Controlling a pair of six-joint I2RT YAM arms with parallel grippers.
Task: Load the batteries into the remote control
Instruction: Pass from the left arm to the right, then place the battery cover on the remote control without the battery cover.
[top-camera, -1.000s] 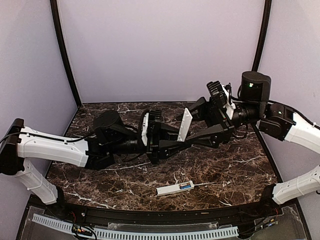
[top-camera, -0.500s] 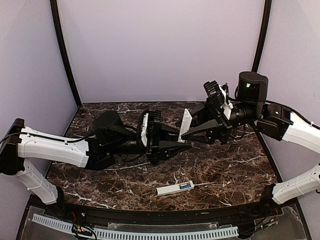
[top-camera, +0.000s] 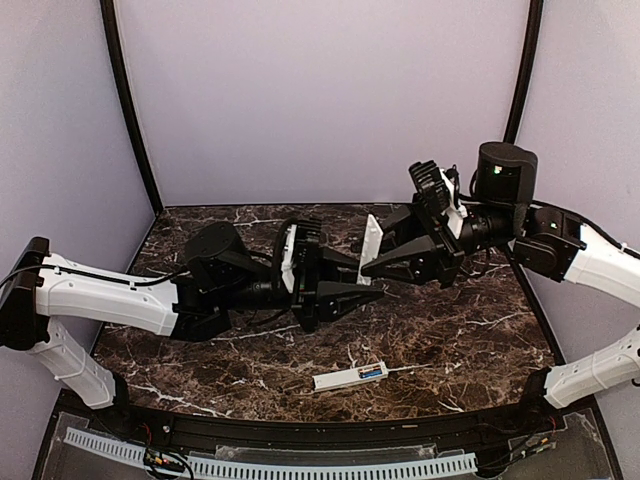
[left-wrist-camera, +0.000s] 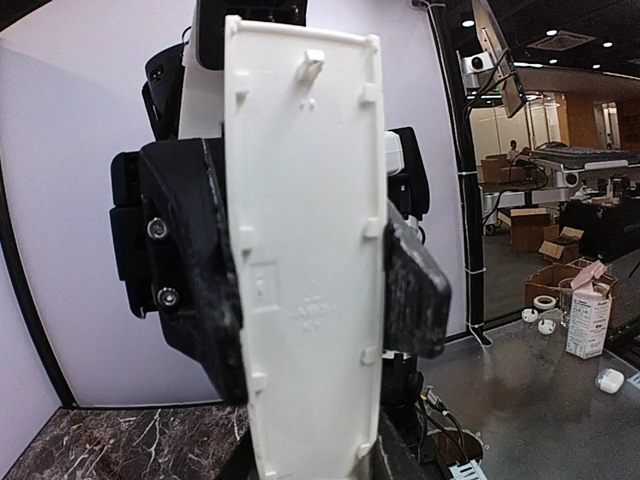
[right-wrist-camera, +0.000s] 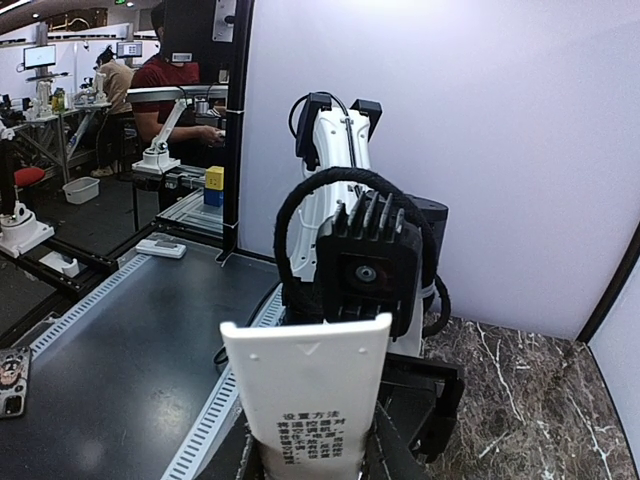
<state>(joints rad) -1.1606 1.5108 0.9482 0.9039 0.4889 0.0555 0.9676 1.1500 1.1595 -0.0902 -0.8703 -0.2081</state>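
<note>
The white remote control (top-camera: 340, 379) lies on the marble table near the front edge, with blue batteries (top-camera: 371, 372) showing at its right end. Both arms meet in mid-air above the table's middle. My right gripper (top-camera: 368, 268) is shut on the flat white cover strip (top-camera: 370, 245) and holds it upright. In the right wrist view (right-wrist-camera: 315, 462) the strip (right-wrist-camera: 310, 390) shows printed text. My left gripper (top-camera: 376, 290) faces the strip's ribbed inner side (left-wrist-camera: 305, 250). Its dark fingers flank the strip's lower end (left-wrist-camera: 312, 468), and their grip is hidden.
The dark marble table (top-camera: 470, 340) has a black rim at the front. Purple walls close in the back and sides. The white cover strip fills the middle of the left wrist view. The remote lies well below both grippers.
My right gripper has closed on the cover strip. The cover strip stands slightly more upright. The left arm barely moved.
</note>
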